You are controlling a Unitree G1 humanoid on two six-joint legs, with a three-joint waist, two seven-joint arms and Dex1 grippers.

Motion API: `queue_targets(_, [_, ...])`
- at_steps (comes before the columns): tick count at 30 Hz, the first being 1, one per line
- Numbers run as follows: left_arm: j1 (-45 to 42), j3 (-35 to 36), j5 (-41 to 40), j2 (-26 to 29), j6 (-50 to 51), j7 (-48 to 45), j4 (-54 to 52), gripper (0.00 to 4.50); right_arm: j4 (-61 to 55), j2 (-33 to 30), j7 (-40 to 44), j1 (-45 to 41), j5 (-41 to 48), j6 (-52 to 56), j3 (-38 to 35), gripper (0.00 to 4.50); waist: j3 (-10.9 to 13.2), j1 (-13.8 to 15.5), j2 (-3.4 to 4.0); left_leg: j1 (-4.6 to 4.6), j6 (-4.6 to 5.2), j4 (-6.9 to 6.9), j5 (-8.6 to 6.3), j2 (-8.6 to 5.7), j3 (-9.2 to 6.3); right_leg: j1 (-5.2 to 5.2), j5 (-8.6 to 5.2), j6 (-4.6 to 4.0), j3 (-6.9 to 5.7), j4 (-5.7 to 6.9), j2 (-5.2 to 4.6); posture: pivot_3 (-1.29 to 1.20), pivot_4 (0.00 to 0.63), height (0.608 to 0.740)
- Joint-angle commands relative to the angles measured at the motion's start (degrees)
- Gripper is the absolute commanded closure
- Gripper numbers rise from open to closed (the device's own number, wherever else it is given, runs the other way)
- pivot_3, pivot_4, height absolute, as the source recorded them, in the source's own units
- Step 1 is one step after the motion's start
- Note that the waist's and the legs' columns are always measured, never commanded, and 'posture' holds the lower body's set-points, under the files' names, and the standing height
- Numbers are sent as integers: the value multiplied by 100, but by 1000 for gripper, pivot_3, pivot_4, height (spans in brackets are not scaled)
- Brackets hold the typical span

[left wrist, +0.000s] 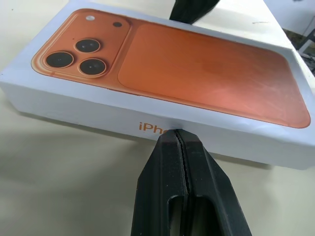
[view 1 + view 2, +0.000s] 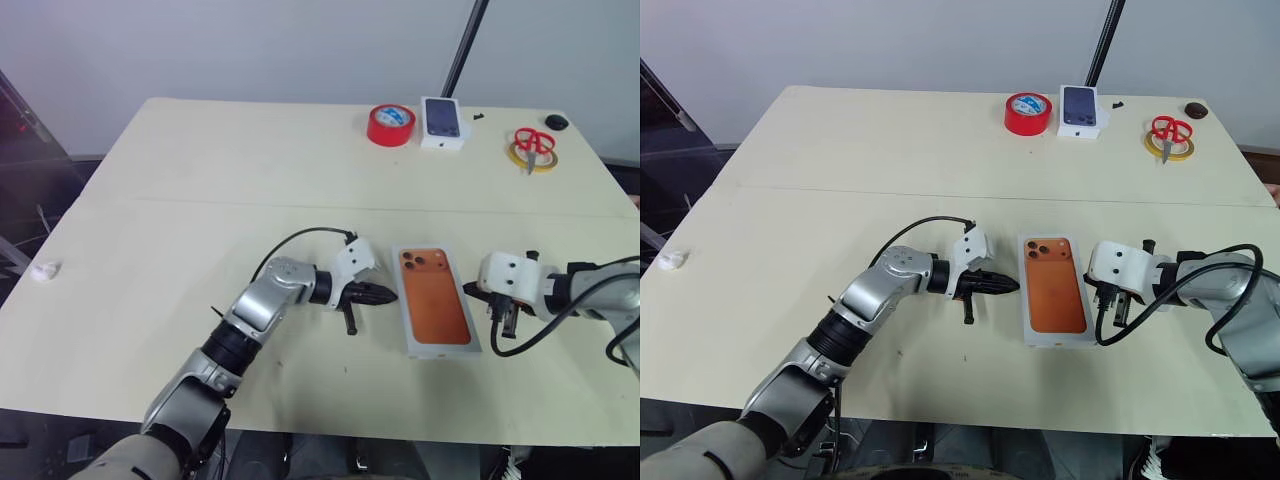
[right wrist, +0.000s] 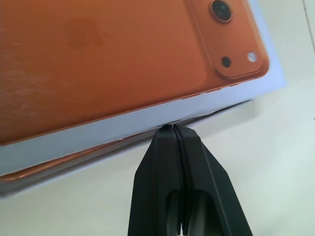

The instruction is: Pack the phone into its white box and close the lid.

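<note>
At the near middle of the cream rectangular table (image 2: pixel 200 200), the white cardboard box (image 2: pixel 436 301) is lying flat with its lid (image 1: pixel 147 120), printed with an orange phone picture, sitting on top; from the right wrist view that lid is riding slightly raised along one long edge, a thin orange strip showing beneath it. The left gripper (image 2: pixel 388 294), fingers pressed together, is touching the box's left wall. The right gripper (image 3: pixel 173 129), also pinched closed and holding nothing, is nosing against the seam on the opposite side. A red tape roll (image 2: pixel 390 124), a small white box with a dark phone picture (image 2: pixel 444 121) and red-handled scissors (image 2: pixel 533 143) are sitting well apart at the far edge.
</note>
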Motion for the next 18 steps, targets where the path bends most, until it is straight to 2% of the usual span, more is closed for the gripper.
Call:
queue_targets(1, [-128,-101,-10,-130,-95,-56,-274,4500,-79,-36,22,-16,10,-167,-97,4463,0,0,0,0,0,0,0,0,0,0,0,0,0,0,0,0,150,725])
queue_targets(18, [-51,-252,144,-127,-129,-7,-217,4500,2,42,-90,94,-58,-181,-103,4463,0,-1,0,0,0,0,0,0,0,0,0,0,0,0,1,0,150,725])
